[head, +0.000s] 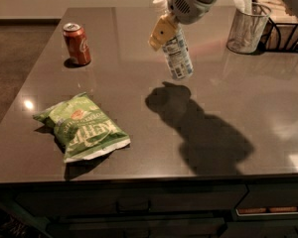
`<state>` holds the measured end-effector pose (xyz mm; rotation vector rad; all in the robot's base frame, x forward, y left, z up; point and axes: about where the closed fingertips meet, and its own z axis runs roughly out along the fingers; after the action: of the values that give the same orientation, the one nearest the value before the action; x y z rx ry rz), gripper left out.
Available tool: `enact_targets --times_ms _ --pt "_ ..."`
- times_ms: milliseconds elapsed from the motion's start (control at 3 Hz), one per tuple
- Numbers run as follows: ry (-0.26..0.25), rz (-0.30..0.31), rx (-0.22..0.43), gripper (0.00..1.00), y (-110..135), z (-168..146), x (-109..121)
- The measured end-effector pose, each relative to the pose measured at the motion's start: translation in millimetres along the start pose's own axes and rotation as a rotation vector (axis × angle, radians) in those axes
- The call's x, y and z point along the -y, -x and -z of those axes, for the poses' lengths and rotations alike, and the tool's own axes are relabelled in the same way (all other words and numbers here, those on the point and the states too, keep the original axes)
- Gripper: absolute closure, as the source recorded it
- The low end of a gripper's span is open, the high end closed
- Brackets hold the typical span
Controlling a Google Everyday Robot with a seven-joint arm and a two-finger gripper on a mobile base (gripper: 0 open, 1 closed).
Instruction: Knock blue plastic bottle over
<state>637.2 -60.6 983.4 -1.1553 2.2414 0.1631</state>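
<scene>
The blue plastic bottle [180, 59] is a slim clear bottle with a white cap and a pale printed label. It is tilted, cap to the upper left and base to the lower right, and its base looks raised off the dark table [139, 83]. Its shadow lies a little below it. My gripper [165, 33] comes in from the top right and is shut around the bottle's upper part. One yellowish finger [160, 31] shows in front of the bottle.
A red soda can [77, 43] stands at the back left. A green chip bag [82, 128] lies at the front left. A clear cup with napkins [246, 26] and a wire rack [283, 24] stand at the back right. The table's front edge runs along the bottom.
</scene>
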Motion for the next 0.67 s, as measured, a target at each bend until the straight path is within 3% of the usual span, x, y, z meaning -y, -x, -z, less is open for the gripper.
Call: enact_targets --times_ms 667 --pt "0.051 0.07 -0.291 1.0 -33 -24 16"
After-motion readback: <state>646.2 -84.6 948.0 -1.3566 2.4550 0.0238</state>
